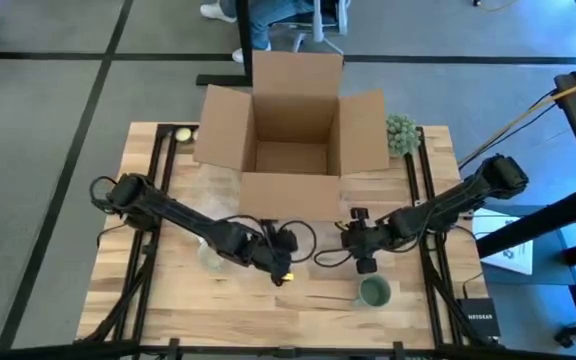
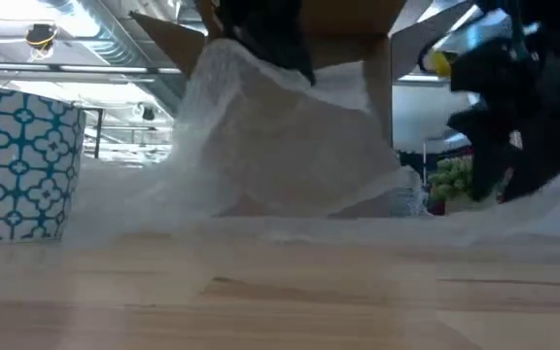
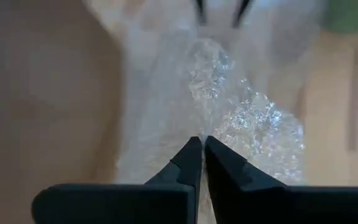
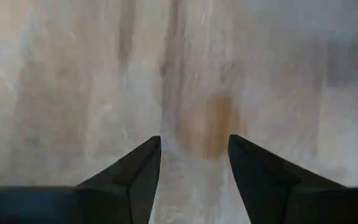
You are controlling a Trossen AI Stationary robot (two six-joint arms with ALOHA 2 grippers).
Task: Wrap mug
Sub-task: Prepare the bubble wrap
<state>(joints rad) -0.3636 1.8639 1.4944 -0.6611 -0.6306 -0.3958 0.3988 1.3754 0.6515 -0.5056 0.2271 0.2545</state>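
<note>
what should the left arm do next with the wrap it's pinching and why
Probably draw the bubble wrap toward the green mug: the left claw is shut on a fold of it, the mug sits bare beside the sheet, and the right claw hangs open above the wrap.
</note>
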